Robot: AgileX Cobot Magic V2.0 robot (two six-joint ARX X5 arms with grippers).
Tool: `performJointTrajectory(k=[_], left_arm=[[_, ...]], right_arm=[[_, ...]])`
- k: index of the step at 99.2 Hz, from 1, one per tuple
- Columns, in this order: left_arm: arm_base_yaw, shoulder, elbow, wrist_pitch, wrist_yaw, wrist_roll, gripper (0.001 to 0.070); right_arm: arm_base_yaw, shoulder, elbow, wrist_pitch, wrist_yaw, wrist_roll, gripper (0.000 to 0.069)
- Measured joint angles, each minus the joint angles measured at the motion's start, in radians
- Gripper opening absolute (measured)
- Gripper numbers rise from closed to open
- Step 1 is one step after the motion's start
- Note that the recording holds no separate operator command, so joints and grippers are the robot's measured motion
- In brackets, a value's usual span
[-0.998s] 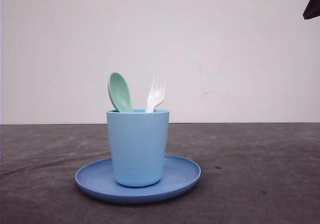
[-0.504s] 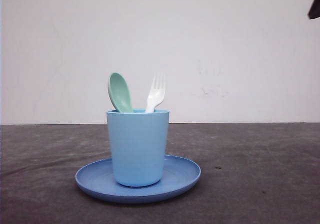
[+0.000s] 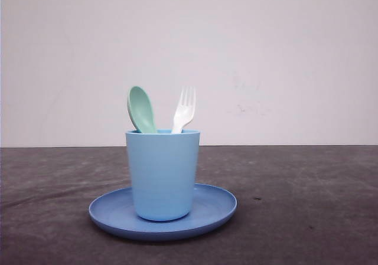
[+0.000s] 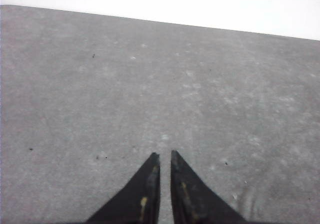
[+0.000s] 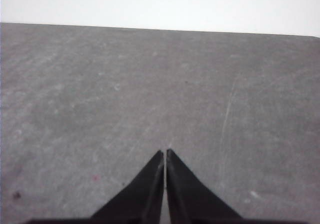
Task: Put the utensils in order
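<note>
A mint-green spoon (image 3: 141,109) and a white fork (image 3: 184,109) stand upright in a light blue cup (image 3: 163,173), bowl and tines sticking out above its rim. The cup rests on a round blue plate (image 3: 215,204) in the middle of the dark table. My left gripper (image 4: 163,155) hangs over bare grey table, its black fingers nearly together with nothing between them. My right gripper (image 5: 165,151) is also over bare table, fingers pressed together and empty.
The dark grey table (image 3: 307,206) stretches to a white wall (image 3: 266,58) behind. In both wrist views the table's far edge meets the wall.
A dark arm part at the front view's upper right corner has slid out of the picture. Cup, plate, spoon and fork have not moved.
</note>
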Motion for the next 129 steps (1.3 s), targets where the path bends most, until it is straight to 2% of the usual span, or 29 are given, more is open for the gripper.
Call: performJointTrajectory(k=[20, 59, 129], left_arm=[[0.000, 0.000, 0.000, 0.001, 0.000, 0.000, 0.0013], [0.000, 0.000, 0.000, 0.002, 0.000, 0.000, 0.0013], [0.000, 0.000, 0.000, 0.002, 0.000, 0.000, 0.0012]], right_arm=[[-0.001, -0.154, -0.138, -0.002, 0.008, 0.000, 0.0009], [-0.002, -0.157, -0.154, 0.053, 0.029, 0.000, 0.0009], [-0.002, -0.157, -0.154, 0.053, 0.028, 0.000, 0.0009]])
